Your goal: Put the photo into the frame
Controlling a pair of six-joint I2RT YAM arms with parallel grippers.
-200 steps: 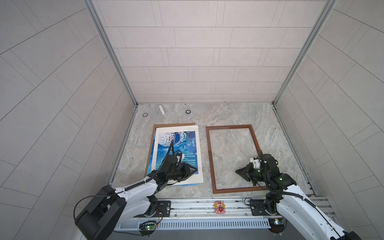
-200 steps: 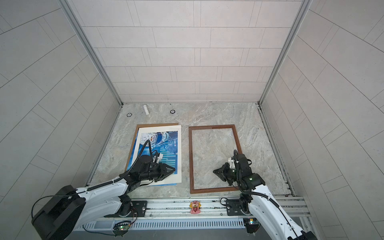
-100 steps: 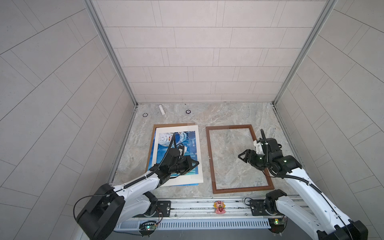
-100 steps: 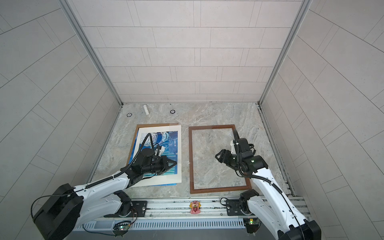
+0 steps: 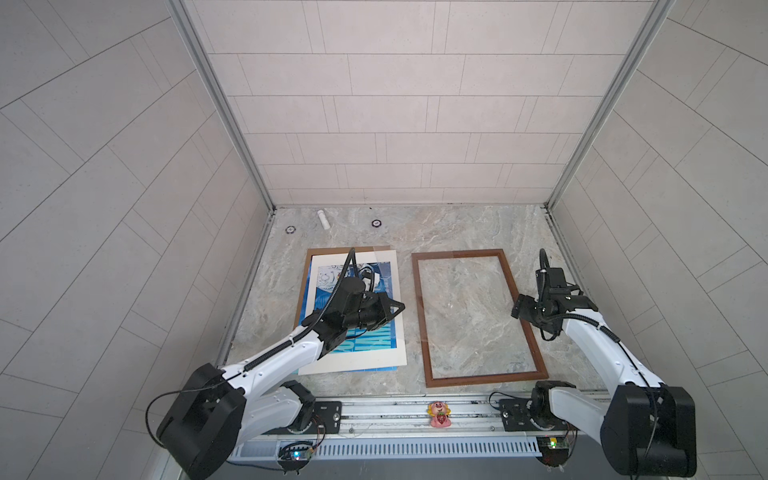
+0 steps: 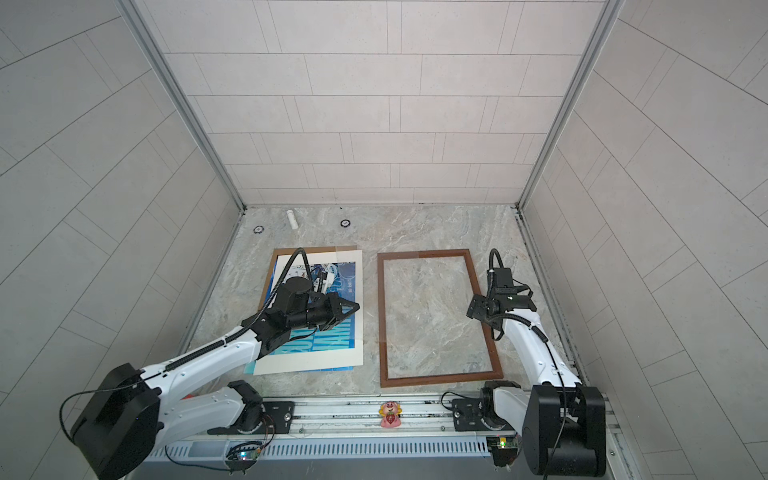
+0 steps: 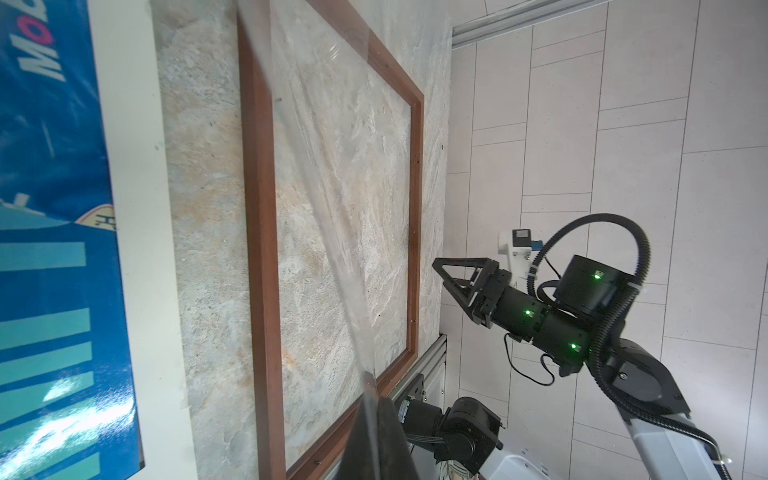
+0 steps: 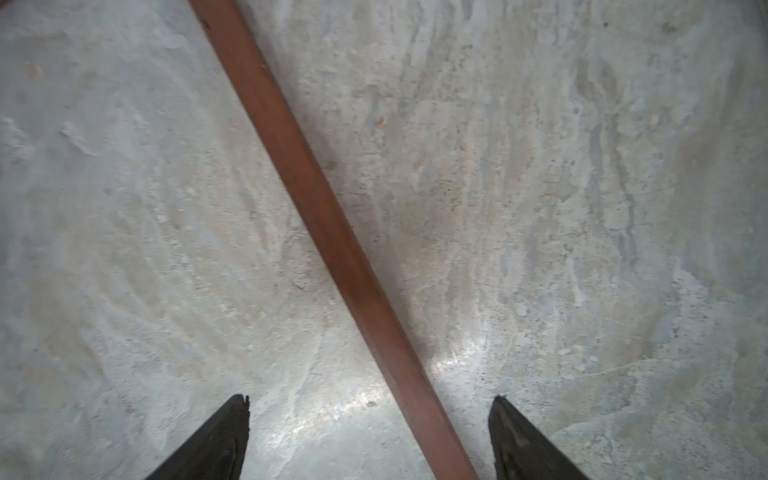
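Brown wood made up the frame (image 5: 420, 316), which lay flat on the marble tabletop (image 5: 457, 232). Inside its four rails showed the tabletop's grey veining. The photo (image 5: 376, 338) lay outside it, face up, directly under the left pincer (image 5: 402, 306) and on top of a brown backing board (image 5: 309, 259) whose edge peeked out on the side away from the frame.

The left pincer was closed tight on the edge of a clear sheet (image 7: 332, 208). In the left wrist view the sheet rose from the tips and leaned out ahead of them, over the frame's near rail. The left arm reached low from its base across the photo. The pincer was level and pointed at the frame, its tips over the photo's cream border, with the frame just ahead of them.

The right pincer (image 8: 370, 399) stood wide apart and held nothing. In the right wrist view its two black fingertips (image 8: 237, 419) straddled the frame's long rail from above. Whether they touched it could not be told. The right arm rose from its base with the elbow bent, and the pincer was tipped down over that outer rail. The photo sat well beyond it, across the frame's opening.
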